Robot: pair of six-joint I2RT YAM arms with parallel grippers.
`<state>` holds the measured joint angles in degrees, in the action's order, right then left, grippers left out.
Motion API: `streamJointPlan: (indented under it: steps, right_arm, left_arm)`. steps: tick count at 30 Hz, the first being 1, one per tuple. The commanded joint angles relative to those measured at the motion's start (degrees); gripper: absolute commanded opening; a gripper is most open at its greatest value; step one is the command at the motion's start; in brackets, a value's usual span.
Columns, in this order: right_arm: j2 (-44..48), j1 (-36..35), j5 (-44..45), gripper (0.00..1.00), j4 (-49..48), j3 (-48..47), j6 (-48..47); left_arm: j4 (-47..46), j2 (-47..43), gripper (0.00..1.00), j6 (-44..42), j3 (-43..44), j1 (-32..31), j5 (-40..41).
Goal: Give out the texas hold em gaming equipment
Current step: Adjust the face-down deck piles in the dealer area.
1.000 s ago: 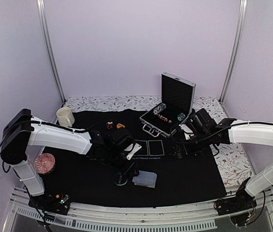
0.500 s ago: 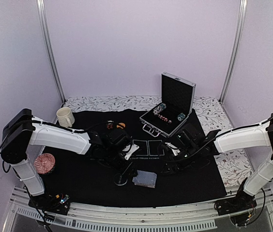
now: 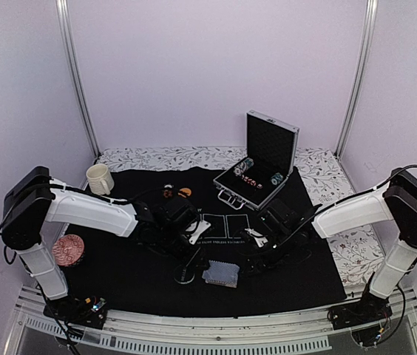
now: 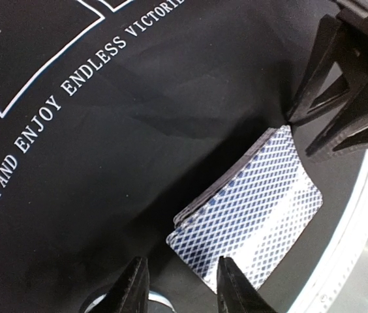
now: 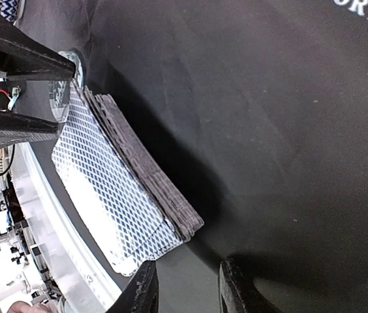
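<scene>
A deck of grey-blue-backed playing cards lies on the black mat near its front edge. Some top cards are slid slightly askew in the right wrist view. My left gripper hovers just left of the deck, open and empty. My right gripper hangs just right of it, jaws apart with nothing between them. A black-and-white disc lies left of the deck. An orange disc and a striped chip sit at the mat's far side. More chips fill the case.
The open silver case stands at the back right of the mat. A cream mug is at the back left. A pink round object lies off the mat's left edge. The table's metal front rail runs close in front of the deck.
My right arm has swung from beside the case toward the front and left, down to the deck, and its jaws have narrowed. The left gripper has barely shifted and narrowed slightly.
</scene>
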<state>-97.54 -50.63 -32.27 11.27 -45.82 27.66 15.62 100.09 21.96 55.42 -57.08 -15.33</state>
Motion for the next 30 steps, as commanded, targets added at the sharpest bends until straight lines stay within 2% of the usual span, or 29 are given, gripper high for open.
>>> streamJointPlan:
  steps: [1,30]
  right_arm:
    - [-1.29,-0.75,-0.44,0.33,-1.78,-1.86,0.49]
    - [-5.31,-3.78,7.47,0.26,1.65,-5.94,2.01]
  left_arm:
    - [-1.31,-0.07,0.38,0.14,-0.79,0.53,-0.95]
    - [-3.75,0.21,0.37,0.87,-2.18,0.99,-3.29]
